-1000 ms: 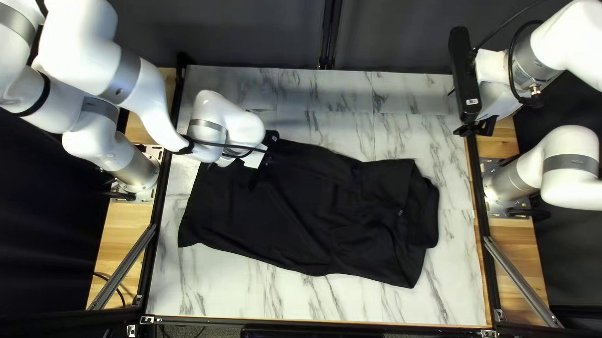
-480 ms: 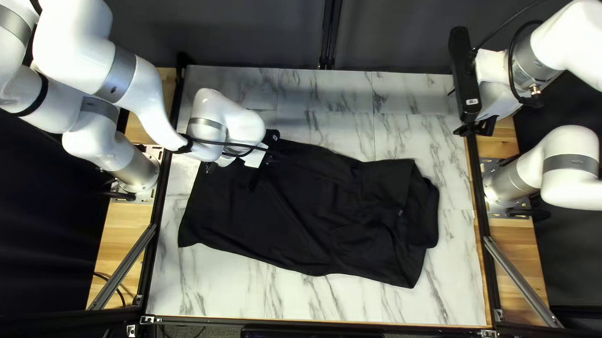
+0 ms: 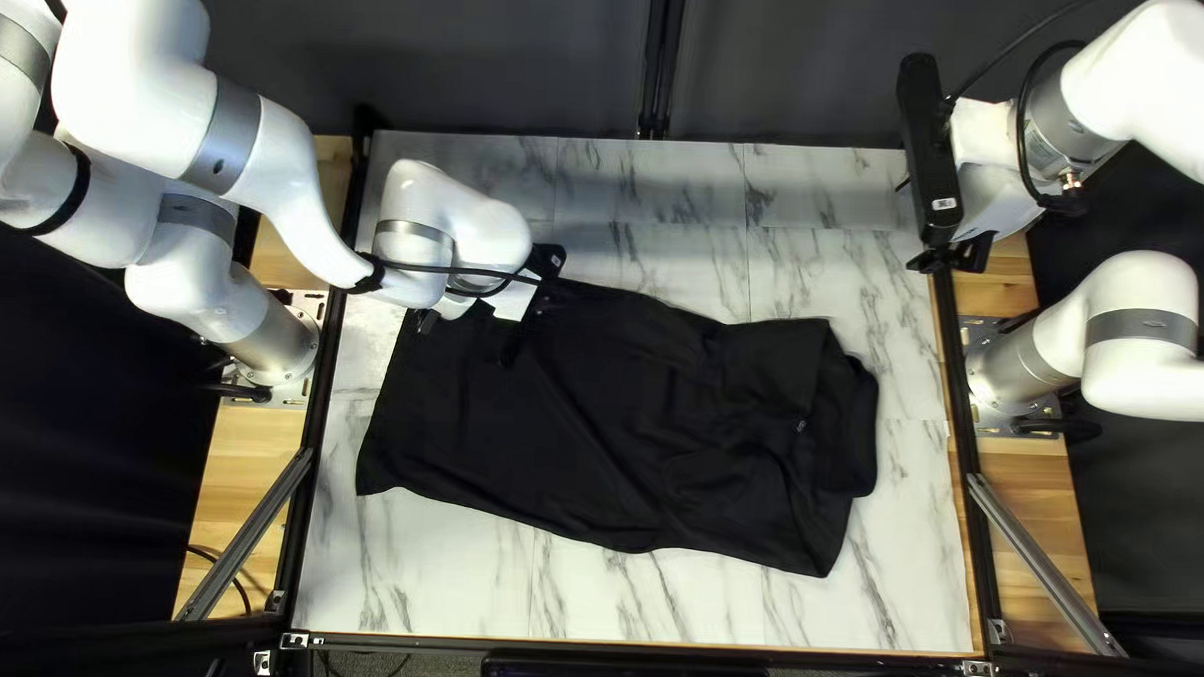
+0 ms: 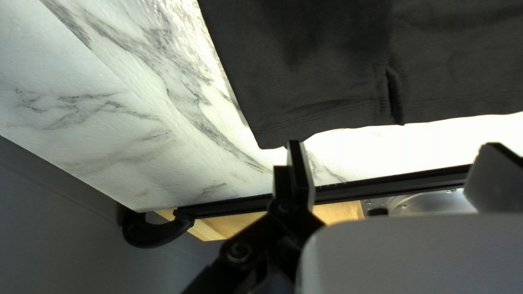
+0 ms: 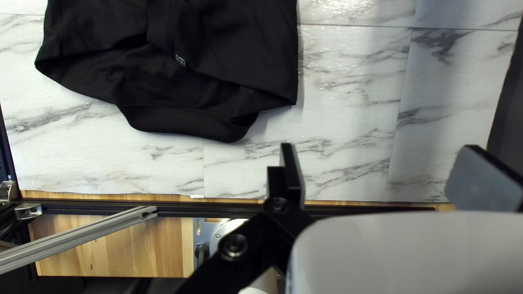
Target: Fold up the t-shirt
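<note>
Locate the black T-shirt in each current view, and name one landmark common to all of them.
Top left view: the T-shirt stretches left to right across the middle.
Left wrist view: ahead of the open left gripper, stitched hem nearest it.
Right wrist view: ahead of the open right gripper, rounded dark band toward it.
Shared landmark: the grey-veined marble-look tabletop.
</note>
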You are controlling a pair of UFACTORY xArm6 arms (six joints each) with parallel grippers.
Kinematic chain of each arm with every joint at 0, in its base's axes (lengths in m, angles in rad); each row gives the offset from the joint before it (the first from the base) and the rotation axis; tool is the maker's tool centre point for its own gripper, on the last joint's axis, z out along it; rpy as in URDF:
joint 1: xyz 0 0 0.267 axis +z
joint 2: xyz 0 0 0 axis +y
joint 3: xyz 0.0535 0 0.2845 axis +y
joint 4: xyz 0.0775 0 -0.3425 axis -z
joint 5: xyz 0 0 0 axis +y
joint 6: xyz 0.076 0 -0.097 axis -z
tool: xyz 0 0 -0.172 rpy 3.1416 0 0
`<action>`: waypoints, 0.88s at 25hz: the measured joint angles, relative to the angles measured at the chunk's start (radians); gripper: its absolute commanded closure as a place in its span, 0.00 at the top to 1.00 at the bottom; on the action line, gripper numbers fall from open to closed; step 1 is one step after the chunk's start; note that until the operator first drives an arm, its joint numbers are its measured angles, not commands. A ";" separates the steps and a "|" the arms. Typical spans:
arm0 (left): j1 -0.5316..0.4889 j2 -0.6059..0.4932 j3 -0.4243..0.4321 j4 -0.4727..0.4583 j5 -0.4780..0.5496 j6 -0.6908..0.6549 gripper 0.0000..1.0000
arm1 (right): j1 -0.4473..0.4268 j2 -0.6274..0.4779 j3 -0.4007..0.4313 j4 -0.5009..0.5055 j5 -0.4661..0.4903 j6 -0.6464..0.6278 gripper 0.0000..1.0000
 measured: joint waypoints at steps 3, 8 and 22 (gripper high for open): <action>-0.003 -0.035 -0.001 -0.012 0.007 0.001 1.00 | 0.000 0.000 0.000 0.000 0.000 0.000 1.00; -0.026 -0.120 0.014 -0.040 -0.004 0.004 1.00 | 0.000 0.000 0.000 0.000 0.000 0.000 1.00; 0.014 -0.183 0.060 -0.150 -0.128 0.169 1.00 | 0.000 0.000 0.000 0.000 0.000 0.000 1.00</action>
